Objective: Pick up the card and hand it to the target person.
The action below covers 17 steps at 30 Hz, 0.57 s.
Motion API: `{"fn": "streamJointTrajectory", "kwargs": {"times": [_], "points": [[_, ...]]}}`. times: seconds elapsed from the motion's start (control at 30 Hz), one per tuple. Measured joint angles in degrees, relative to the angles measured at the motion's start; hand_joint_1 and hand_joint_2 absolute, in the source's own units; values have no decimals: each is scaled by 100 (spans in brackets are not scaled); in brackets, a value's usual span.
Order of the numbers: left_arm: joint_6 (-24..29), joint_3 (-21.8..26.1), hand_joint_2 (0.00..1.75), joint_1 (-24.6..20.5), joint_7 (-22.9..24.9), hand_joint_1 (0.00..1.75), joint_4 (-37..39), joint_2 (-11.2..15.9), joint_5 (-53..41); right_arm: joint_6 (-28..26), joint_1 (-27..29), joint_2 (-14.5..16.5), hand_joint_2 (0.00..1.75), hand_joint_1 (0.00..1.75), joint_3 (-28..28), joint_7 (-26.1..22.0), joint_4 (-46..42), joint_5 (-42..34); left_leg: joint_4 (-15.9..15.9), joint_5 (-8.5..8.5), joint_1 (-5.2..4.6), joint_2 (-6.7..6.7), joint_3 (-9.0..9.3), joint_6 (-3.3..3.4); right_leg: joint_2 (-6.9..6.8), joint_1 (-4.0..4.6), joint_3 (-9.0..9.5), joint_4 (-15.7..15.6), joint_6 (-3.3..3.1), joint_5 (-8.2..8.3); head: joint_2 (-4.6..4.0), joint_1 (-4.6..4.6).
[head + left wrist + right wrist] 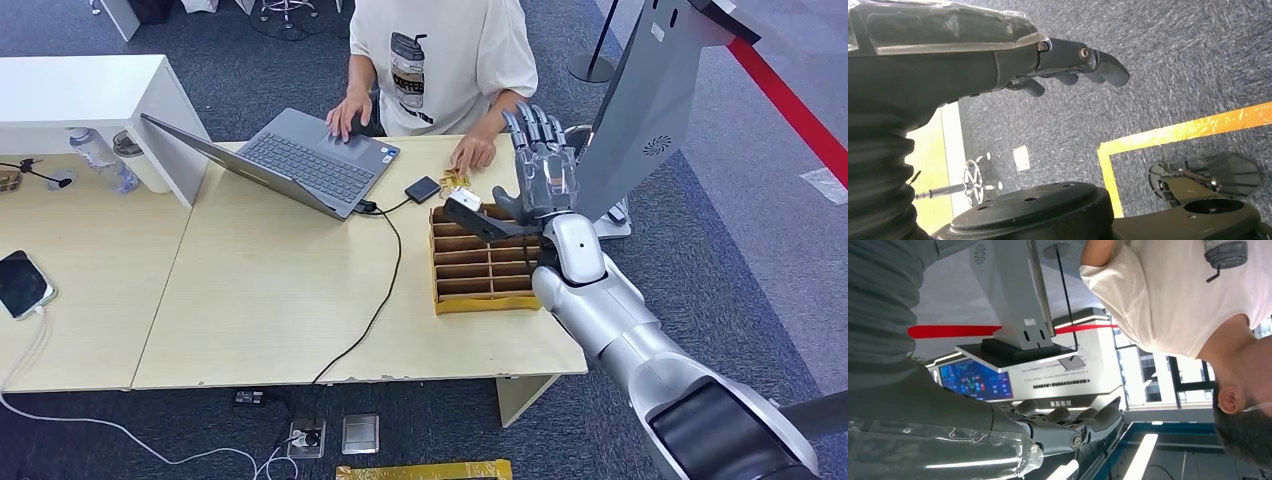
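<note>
Above organizer [485, 270] edge — right robot hand [540, 170]

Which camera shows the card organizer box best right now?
The head view: the brown divided box sits on the table, with the right hand raised over its far end. The wrist views show carpet and the person's shirt.

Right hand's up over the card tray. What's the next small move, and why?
Probably lower the right hand slightly toward the tray. The fingers stand extended, visibly holding nothing; the wrist camera sits by the thumb tip. The person's hand rests just beyond.
</note>
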Motion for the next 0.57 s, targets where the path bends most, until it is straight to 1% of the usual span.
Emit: {"fn": "streamJointTrajectory", "kwargs": {"times": [0.27,0.57], "points": [[10,1,175,3,-58,0,-1,13,77,107,-60,42,175,0,190,-8,-194,-142,0,0,0,0,-1,0,0,0,0,1,0,0,0,-3],[66,5,175,20,-115,0,-1,17,195,491,-142,31,175,0,415,-130,-319,-452,1,0,0,0,-1,0,0,0,0,0,0,0,0,0]]}}
